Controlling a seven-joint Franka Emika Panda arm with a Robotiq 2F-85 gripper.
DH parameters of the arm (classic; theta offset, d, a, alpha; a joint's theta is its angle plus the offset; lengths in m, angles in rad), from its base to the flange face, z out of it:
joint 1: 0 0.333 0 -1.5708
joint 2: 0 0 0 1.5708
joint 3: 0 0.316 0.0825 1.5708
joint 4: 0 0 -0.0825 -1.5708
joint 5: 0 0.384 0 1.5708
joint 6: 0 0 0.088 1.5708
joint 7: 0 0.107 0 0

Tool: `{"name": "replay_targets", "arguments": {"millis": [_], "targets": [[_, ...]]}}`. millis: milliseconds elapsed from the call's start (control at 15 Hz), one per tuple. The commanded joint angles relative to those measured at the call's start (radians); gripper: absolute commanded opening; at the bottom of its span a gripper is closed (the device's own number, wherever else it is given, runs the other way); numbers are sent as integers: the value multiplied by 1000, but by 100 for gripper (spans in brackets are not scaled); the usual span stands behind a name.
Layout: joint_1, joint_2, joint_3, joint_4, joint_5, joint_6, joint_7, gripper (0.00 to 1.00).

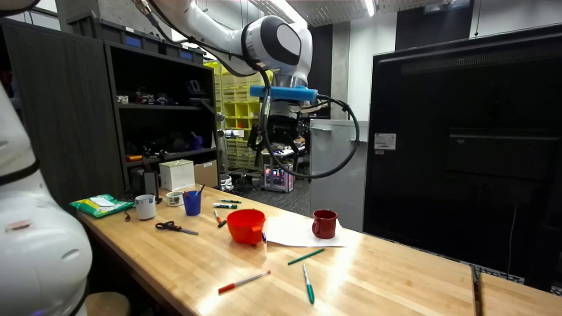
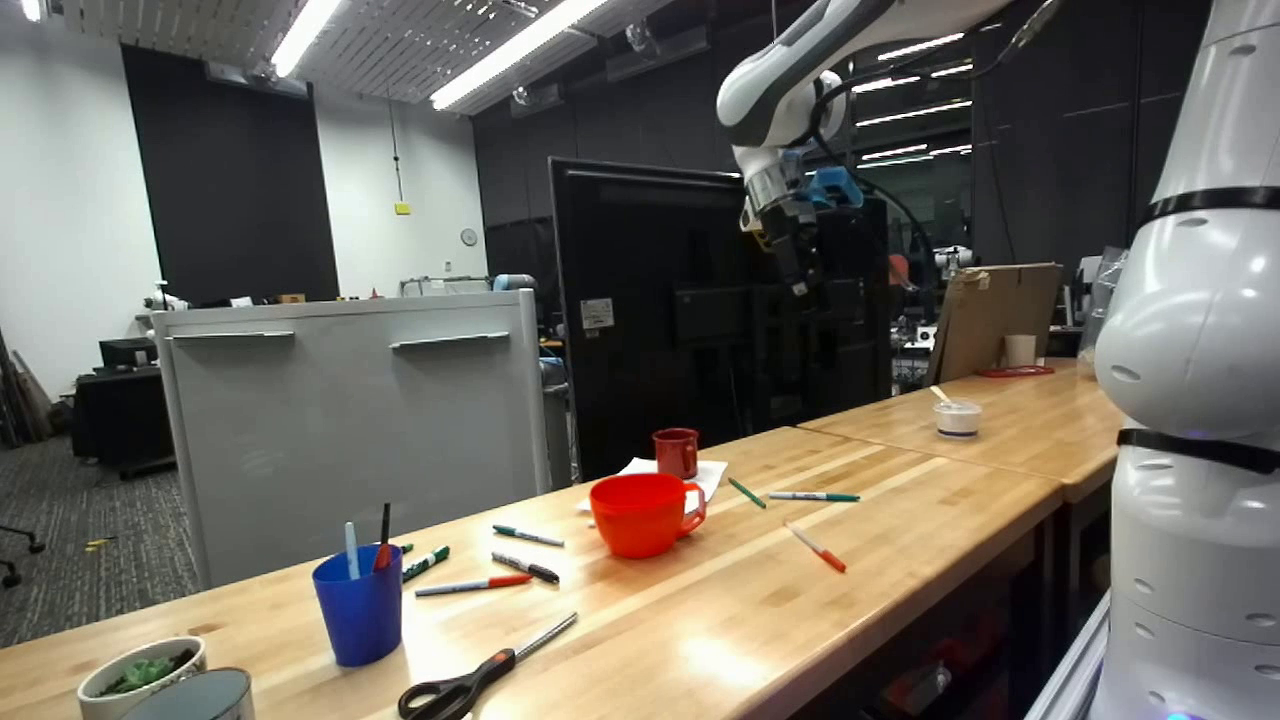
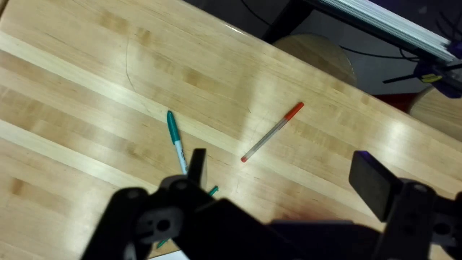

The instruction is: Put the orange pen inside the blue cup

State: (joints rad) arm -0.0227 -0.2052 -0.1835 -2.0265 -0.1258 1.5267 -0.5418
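The blue cup [image 1: 192, 204] stands upright at the far part of the table with several pens in it; it is also near the front in an exterior view [image 2: 358, 612]. An orange-red capped pen with a clear barrel [image 1: 243, 282] lies on the table and shows in the wrist view [image 3: 271, 133]. A marker with an orange cap [image 2: 473, 585] lies beside the blue cup, also seen in an exterior view [image 1: 217, 217]. Which one is the orange pen I cannot tell. My gripper [image 1: 276, 161] is open, holding nothing, high above the table; its fingers [image 3: 285, 173] are wide apart.
A red bowl [image 1: 246, 227] and dark red cup [image 1: 325, 224] stand mid-table. A teal marker [image 3: 177, 139] and green pen [image 1: 306, 256] lie near the clear-barrelled pen. Scissors [image 2: 490, 680], a black-capped marker [image 2: 525, 567] and a plant pot [image 2: 140, 675] are around the blue cup.
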Motion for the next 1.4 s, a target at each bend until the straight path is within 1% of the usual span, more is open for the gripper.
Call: {"name": "replay_targets", "arguments": {"millis": [0,333,733,1133,1267,1333], "targets": [[38,44,84,11,-78,2,-40,100],[94,88,175,3,-144,64,-120,100],[130,101,236,-11,-176,200,-234,100],[156,90,272,-29,-130,369,-358,100],[166,91,282,-36,-104,432,-386,100],[171,94,287,-35,-93,446,-392,100]]}}
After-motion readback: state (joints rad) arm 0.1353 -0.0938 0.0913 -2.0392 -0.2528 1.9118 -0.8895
